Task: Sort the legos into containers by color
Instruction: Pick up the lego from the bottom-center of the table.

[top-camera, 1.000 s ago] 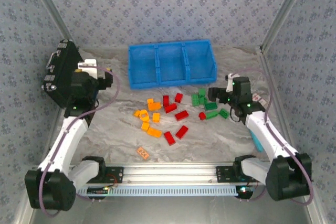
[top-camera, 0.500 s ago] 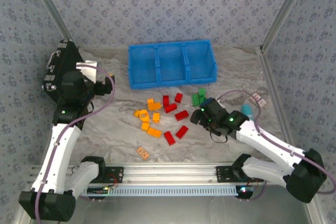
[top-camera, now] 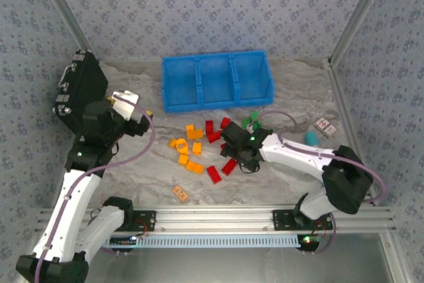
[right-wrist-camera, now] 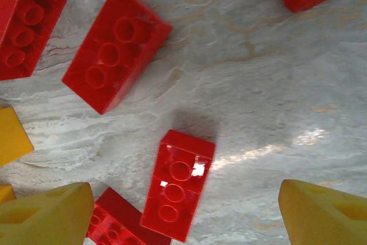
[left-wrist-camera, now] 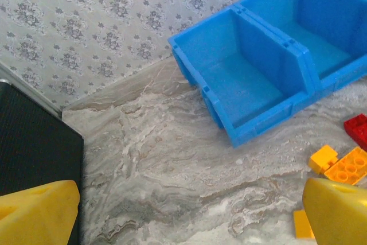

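Observation:
The legos lie loose on the marbled table: orange-yellow bricks (top-camera: 185, 149) on the left, red bricks (top-camera: 214, 174) in the middle, green bricks (top-camera: 251, 122) on the right. The blue bin (top-camera: 199, 101) with three compartments stands behind them. My right gripper (top-camera: 233, 145) hovers open over the red group. In the right wrist view a red brick (right-wrist-camera: 178, 190) lies flat between the spread yellow fingertips (right-wrist-camera: 46, 216), untouched, with more red bricks (right-wrist-camera: 114, 47) beside it. My left gripper (top-camera: 142, 121) hangs open over bare table left of the bin (left-wrist-camera: 252, 67), orange bricks (left-wrist-camera: 341, 164) near its right finger.
A black hard case (top-camera: 76, 91) leans at the far left, also at the left wrist view's edge (left-wrist-camera: 34, 136). A flat orange tag (top-camera: 180, 192) lies near the front rail. A teal object (top-camera: 310, 138) and small white cards (top-camera: 324, 124) sit at the right.
My right arm has swung left from the green bricks and now sits low over the red ones. My left gripper has drifted right and forward, away from the black case.

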Controlling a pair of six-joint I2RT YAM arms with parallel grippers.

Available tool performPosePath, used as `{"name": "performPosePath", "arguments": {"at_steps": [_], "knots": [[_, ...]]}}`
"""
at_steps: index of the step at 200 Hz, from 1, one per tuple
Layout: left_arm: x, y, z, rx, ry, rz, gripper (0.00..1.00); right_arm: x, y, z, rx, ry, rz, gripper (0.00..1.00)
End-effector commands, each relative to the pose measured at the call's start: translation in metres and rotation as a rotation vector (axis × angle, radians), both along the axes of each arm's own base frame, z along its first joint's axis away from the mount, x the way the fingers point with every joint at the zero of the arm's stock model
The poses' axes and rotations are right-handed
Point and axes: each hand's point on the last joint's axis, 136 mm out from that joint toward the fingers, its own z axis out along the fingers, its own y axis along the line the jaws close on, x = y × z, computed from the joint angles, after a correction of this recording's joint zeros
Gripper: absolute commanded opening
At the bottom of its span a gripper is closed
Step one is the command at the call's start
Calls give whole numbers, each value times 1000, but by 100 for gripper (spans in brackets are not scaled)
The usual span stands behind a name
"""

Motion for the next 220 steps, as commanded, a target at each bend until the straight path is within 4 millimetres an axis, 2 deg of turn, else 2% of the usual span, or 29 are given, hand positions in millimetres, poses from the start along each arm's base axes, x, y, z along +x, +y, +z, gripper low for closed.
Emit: {"name": "performPosePath", "arguments": {"at_steps": [1, 36, 92, 147, 164, 220], "knots": [[-5, 1, -6, 72, -23, -21, 100, -5, 7, -3, -31, 53, 11, 83], [-10, 0, -11, 119, -60, -35, 100, -9, 10, -14, -53, 104, 13, 84], [-16, 4, -15, 123, -96, -21, 100, -13, 9, -30, -77, 146, 14, 76], [-22, 7, -14, 129, -127, -16, 100, -10, 12, -45, -99, 150, 45, 60], [-24, 7, -15, 134, -126, -17, 100, -11, 15, -48, -98, 152, 52, 50], [-22, 4, -16, 134, -117, -31, 100, -7, 15, -47, -105, 127, 80, 35]]}}
